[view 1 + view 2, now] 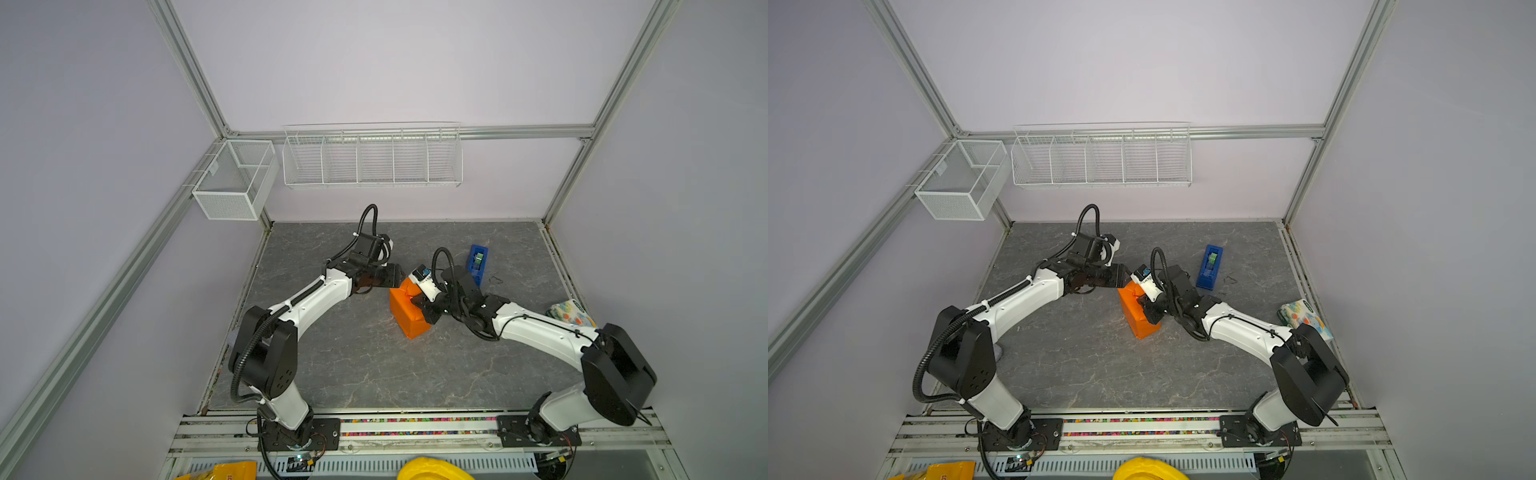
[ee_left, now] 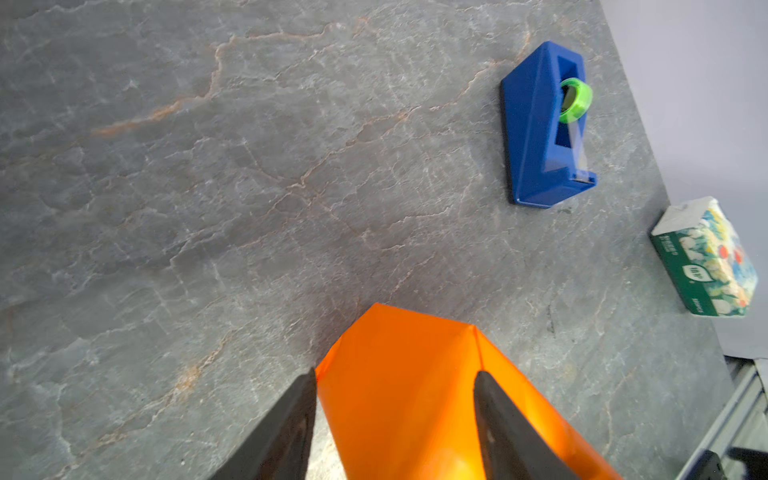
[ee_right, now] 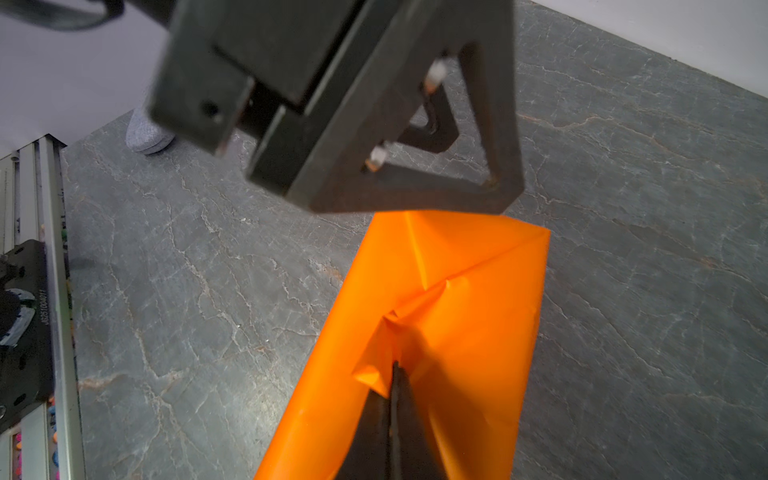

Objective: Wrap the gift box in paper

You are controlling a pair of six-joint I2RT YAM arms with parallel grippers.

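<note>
Evidently the paper (image 1: 409, 318) enclosed the box, hidden inside, at the middle of the table (image 1: 357, 365). The right gripper (image 3: 395, 370), jaws together, pressed the top folds, probably to keep them flat; the left gripper (image 2: 395, 376) straddled one end, jaws apart

Your left arm (image 1: 316, 299) stretches forward and inward, and its wrist ends at the far end of the paper (image 1: 409, 318). Your left claw (image 2: 395, 374) stands open there: one finger (image 2: 291, 419) sits just beside the paper's edge and the other lies over its top face. Your right arm (image 1: 536, 328) comes in from the paper's right side with the wrist bent down. Your right claw (image 3: 395, 368) is closed, with its fingertips together at a creased fold of the paper. You cannot tell whether they pinch it.
</note>
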